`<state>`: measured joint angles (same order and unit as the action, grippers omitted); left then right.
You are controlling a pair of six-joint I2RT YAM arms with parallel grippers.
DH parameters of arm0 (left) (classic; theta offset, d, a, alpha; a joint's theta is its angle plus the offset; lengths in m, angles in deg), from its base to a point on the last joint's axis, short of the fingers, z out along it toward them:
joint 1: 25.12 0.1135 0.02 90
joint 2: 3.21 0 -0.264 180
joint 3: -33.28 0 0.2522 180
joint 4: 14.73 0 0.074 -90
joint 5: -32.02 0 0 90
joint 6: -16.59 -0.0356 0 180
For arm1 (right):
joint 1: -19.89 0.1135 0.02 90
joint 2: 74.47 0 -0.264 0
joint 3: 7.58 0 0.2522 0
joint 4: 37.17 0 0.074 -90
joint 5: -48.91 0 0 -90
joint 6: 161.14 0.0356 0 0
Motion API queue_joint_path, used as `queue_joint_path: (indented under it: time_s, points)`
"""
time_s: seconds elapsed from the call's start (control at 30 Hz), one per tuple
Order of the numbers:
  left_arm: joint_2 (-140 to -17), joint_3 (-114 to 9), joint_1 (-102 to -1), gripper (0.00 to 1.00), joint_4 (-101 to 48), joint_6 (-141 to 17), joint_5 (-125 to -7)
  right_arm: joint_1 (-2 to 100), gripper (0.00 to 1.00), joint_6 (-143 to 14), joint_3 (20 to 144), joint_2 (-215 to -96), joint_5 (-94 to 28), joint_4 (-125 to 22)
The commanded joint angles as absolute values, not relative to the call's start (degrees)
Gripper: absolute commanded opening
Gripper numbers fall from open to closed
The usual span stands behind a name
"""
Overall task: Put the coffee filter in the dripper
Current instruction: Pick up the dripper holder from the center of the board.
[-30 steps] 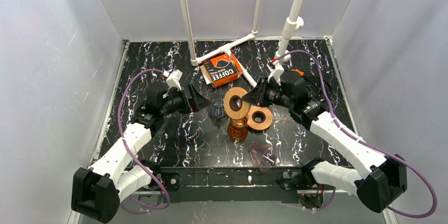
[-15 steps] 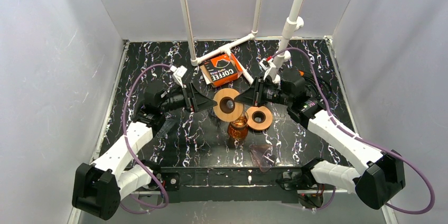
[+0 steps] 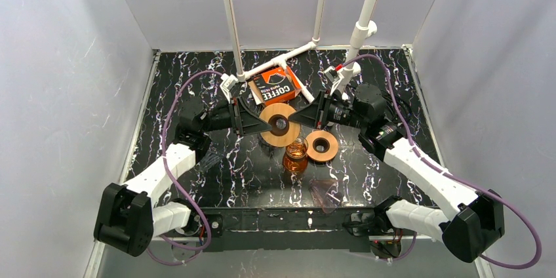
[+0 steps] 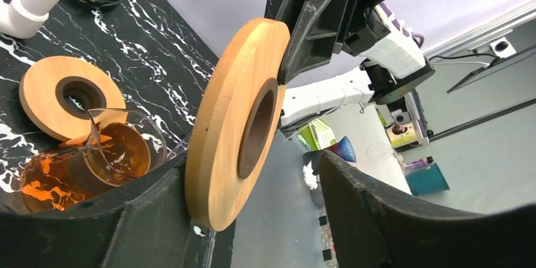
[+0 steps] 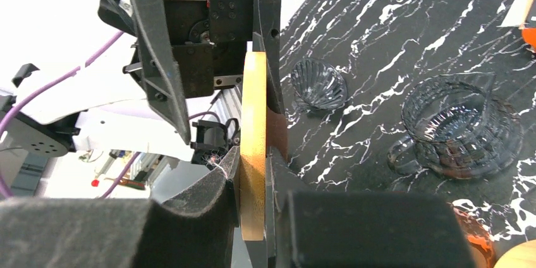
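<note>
An orange coffee filter box (image 3: pixel 275 86), printed "COFFEE", lies toward 12 o'clock on the black, white-veined counter (image 3: pixel 249 179), tucked against a white pipe frame (image 3: pixel 278 65). No single filter can be made out apart from the box. Just at 6 o'clock from the box, a wooden ring (image 3: pixel 278 136) with a round centre hole is held in the air between the two arms. The right fingers (image 3: pixel 305 115) reach in from 3 o'clock and are clamped on the ring's rim, one on each flat face. The right wrist view shows the ring edge-on between them. The left fingers (image 3: pixel 248 120) come in from 9 o'clock and stand apart, one on each side of the ring. In the left wrist view one finger is at the ring's lower edge and the other is clear of it. Below the ring, at its 6 o'clock, an amber glass carafe (image 3: pixel 295 158) stands on the counter. A second wooden ring (image 3: pixel 322 146) lies flat just beside the carafe, at its 2 o'clock. A ribbed glass dripper (image 5: pixel 455 129) with a handle sits on the counter near the carafe, mostly hidden under the held ring in the overhead view. A smaller ribbed glass cone (image 5: pixel 319 85) rests farther off, toward the left arm. Near the counter's 6 o'clock edge, a pinkish translucent cone (image 3: pixel 324 193) lies on its side.
</note>
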<state>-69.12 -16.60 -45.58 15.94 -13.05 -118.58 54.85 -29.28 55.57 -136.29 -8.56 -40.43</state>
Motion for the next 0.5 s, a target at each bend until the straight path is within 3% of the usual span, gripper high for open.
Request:
queue_joint_path:
  time_s: [0.0,0.2,0.47]
  points:
    - [-68.68,-18.83,-46.15,0.62,21.47,-10.24,-122.53,54.79,0.01,-28.37,58.64,-134.63,-8.58,-35.64]
    - [-68.88,-17.26,-46.05,0.48,21.61,-10.26,-122.09,54.78,0.01,-28.4,58.64,-133.91,-10.04,-35.68]
    - [-70.6,-16.56,-45.74,0.43,21.61,-10.8,-121.67,54.78,0.01,-28.4,59.32,-133.8,-9.38,-35.64]
